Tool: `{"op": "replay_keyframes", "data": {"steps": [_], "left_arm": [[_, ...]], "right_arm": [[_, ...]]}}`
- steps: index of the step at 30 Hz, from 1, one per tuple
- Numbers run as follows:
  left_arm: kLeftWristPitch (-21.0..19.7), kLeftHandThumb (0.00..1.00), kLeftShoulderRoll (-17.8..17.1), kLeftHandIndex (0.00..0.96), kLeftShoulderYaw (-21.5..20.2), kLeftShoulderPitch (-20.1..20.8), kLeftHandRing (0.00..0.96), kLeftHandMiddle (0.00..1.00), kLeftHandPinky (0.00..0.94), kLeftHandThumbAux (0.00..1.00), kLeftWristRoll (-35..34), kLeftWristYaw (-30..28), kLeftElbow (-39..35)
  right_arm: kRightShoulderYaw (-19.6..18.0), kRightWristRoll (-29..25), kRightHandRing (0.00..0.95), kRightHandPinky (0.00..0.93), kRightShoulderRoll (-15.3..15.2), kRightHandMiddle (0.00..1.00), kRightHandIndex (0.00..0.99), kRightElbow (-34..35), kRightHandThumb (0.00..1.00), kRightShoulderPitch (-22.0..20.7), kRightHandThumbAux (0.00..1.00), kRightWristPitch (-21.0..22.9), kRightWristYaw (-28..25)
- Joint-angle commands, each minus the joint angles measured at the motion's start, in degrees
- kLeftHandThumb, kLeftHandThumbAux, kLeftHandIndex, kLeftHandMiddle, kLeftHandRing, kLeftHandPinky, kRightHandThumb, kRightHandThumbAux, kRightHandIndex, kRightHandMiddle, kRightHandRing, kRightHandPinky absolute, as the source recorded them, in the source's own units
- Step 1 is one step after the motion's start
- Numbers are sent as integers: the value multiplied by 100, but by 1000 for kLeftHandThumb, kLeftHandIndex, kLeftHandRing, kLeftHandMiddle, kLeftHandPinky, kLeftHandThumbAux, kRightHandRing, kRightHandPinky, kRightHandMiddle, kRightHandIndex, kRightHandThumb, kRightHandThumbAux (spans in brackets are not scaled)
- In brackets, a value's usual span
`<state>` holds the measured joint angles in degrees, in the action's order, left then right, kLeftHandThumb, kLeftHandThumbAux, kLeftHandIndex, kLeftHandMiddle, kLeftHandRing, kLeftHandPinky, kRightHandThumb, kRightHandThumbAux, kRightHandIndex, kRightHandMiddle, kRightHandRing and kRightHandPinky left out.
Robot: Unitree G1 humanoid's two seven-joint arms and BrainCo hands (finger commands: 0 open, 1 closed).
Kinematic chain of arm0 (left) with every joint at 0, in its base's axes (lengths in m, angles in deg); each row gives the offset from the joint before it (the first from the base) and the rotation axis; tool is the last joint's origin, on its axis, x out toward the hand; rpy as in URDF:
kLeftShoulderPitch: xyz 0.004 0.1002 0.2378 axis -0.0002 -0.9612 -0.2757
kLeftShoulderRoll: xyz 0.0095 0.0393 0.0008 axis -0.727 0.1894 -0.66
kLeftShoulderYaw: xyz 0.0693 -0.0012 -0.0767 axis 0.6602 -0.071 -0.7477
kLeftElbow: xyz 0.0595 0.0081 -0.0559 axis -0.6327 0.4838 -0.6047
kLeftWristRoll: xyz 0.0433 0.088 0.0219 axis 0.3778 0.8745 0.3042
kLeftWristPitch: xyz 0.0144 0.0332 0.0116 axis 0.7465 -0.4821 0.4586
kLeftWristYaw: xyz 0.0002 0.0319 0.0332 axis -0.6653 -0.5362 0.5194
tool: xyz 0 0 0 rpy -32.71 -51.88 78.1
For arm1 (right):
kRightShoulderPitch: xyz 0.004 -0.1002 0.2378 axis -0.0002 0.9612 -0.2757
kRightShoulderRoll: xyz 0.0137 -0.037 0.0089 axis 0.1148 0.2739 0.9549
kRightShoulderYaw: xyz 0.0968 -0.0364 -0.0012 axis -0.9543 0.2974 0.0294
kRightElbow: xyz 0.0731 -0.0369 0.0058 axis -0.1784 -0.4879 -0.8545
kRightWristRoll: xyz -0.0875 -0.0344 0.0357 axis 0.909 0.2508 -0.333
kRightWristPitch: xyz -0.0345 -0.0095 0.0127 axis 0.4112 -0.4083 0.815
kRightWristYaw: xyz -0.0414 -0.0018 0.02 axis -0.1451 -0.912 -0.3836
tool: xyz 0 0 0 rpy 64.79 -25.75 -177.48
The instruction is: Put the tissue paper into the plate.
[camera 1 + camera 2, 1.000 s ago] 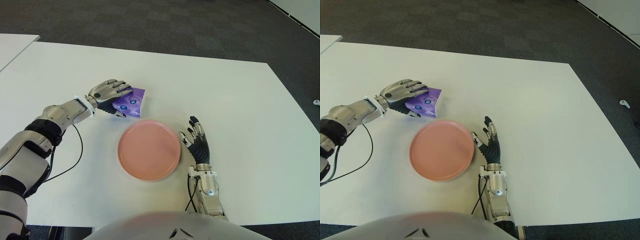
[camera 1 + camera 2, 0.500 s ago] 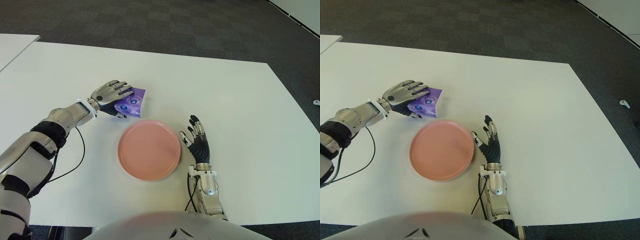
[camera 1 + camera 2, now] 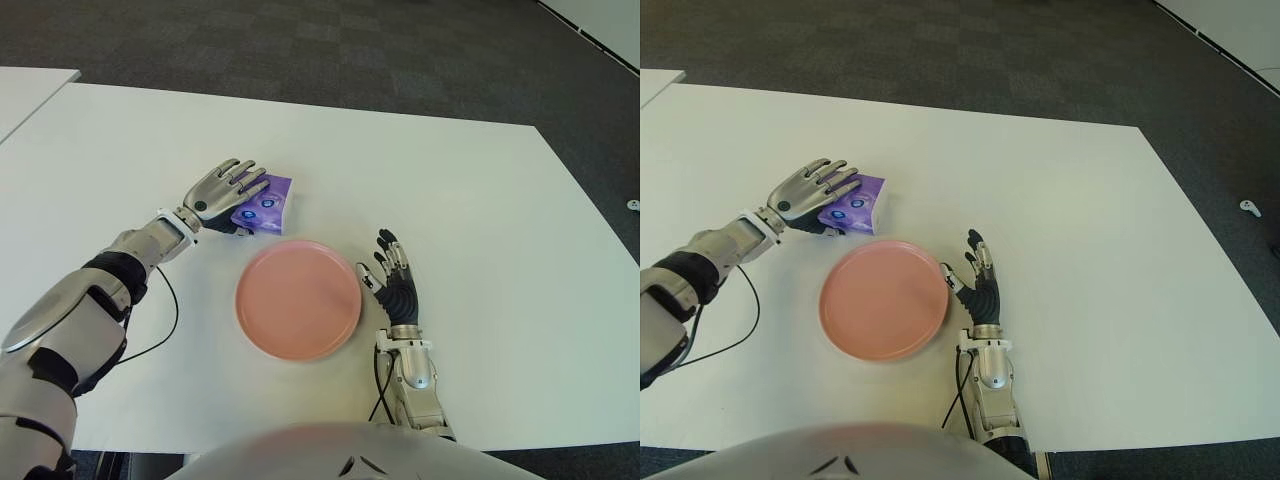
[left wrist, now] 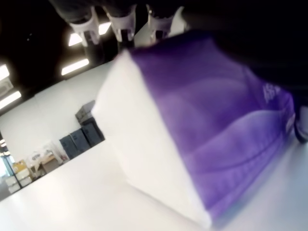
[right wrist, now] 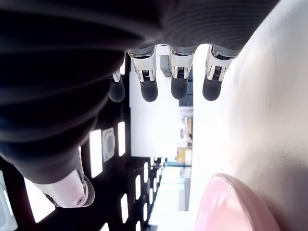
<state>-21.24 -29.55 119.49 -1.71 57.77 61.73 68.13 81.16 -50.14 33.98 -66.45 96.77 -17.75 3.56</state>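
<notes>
The purple tissue pack [image 3: 264,203] lies on the white desk [image 3: 480,200] just behind the pink plate [image 3: 298,300], under the left robot hand's [image 3: 226,184] spread fingers. The right robot hand [image 3: 392,283], fingers relaxed and holding nothing, shows just right of the plate.

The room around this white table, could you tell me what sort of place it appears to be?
Probably an office or lab: a large white table, grey carpet tiles and a neighbouring white table.
</notes>
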Motion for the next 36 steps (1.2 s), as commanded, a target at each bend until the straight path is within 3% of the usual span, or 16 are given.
{"op": "replay_keyframes", "data": {"steps": [1, 16, 36], "left_arm": [[-170, 7, 262, 0, 355, -131, 0, 0, 0, 416, 196, 42, 525], [-203, 0, 576, 0, 496, -192, 0, 0, 0, 428, -110, -519, 995], [-41, 33, 557, 0, 610, -204, 0, 0, 0, 419, -297, -770, 1016]], "right_arm": [[-7, 45, 0, 0, -117, 0, 0, -842, 0, 486, 693, 281, -81], [-49, 13, 0, 0, -129, 0, 0, -949, 0, 499, 698, 167, -95], [-28, -20, 0, 0, -160, 0, 0, -866, 0, 581, 733, 164, -141]]}}
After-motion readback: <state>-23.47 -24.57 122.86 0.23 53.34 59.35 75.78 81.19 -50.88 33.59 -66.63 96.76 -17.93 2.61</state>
